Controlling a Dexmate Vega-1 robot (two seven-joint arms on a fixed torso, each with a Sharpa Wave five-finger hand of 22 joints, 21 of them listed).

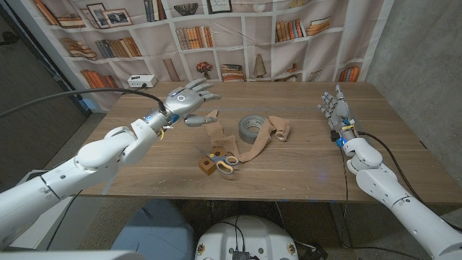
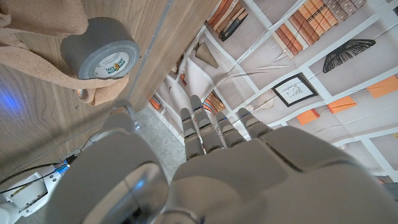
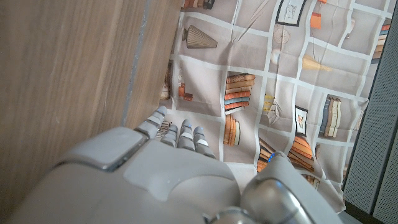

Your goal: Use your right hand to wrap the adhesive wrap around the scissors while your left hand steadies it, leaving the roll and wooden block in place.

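Observation:
The scissors, with yellow and blue handles, lie near the table's middle, and tan adhesive wrap lies just behind them. The wrap runs back to its small tan roll. A wooden block touches the scissors on their left. My left hand hovers open with its fingers spread, above the table and behind and left of the scissors, holding nothing. Far to the right my right hand stands upright and open, well apart from the wrap. In the left wrist view my left hand is near the tan wrap.
A grey tape roll lies just behind the wrap. A bookshelf-print curtain hangs behind the wooden table. A small white box sits beyond the table's far left corner.

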